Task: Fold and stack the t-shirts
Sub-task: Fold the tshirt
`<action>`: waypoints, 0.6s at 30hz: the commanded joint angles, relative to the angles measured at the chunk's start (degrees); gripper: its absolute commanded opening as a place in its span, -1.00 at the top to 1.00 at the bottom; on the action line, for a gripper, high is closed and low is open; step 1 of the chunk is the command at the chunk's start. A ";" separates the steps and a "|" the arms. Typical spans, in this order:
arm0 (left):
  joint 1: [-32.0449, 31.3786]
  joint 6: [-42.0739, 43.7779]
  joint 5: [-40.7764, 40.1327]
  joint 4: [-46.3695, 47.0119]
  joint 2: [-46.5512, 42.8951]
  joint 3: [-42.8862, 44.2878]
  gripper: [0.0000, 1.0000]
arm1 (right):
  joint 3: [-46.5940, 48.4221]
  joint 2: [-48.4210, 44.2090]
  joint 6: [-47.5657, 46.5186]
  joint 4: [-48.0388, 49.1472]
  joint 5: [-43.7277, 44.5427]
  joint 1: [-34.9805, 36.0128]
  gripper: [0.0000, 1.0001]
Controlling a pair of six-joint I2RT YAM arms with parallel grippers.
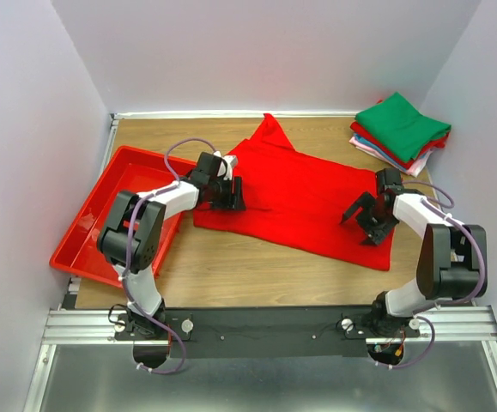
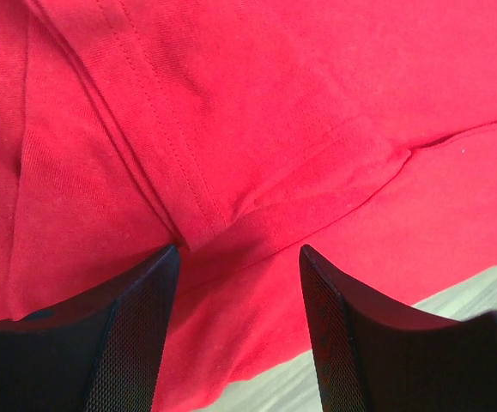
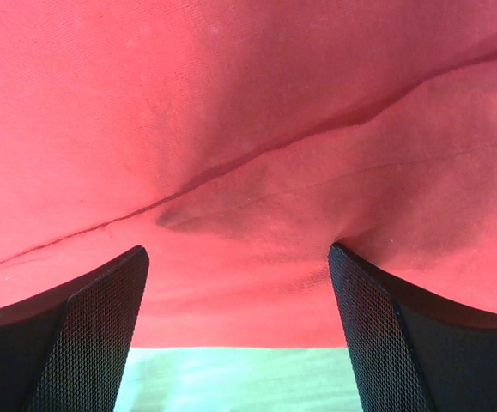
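The bright red soft cotton t-shirt (image 1: 304,193) lies spread flat on the wooden table (image 1: 248,270), directly under both claws. The left claw (image 2: 238,251) stands partly open and grips nothing; a stitched sleeve hem runs just ahead of it, between its fingers. The right claw (image 3: 238,249) gapes wide, also empty, with a long crease ahead and the cloth's edge right beneath it. The cloth looks light and limp, so it will likely sag and bunch when lifted. The doubled hems should give the firmest pinch. Beyond the right claw sits the stack of folded green, red, blue and pink shirts (image 1: 400,133).
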 commanded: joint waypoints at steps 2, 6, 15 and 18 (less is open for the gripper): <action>-0.61 -0.51 -3.34 -6.17 -2.57 -6.40 -0.34 | -6.98 -1.27 2.22 -6.09 -3.48 0.09 -0.85; -1.14 -0.77 -3.86 -6.70 -5.21 -7.11 -0.34 | -7.86 -4.62 2.22 -7.14 -3.75 0.09 -0.85; -1.32 -2.44 -7.72 -8.19 -2.32 -2.29 -0.19 | -2.60 -6.12 1.08 -9.60 -3.31 0.09 -0.85; -1.32 -2.79 -8.78 -8.72 -1.00 -0.70 0.02 | -1.45 -5.42 0.72 -9.86 -3.31 0.00 -0.85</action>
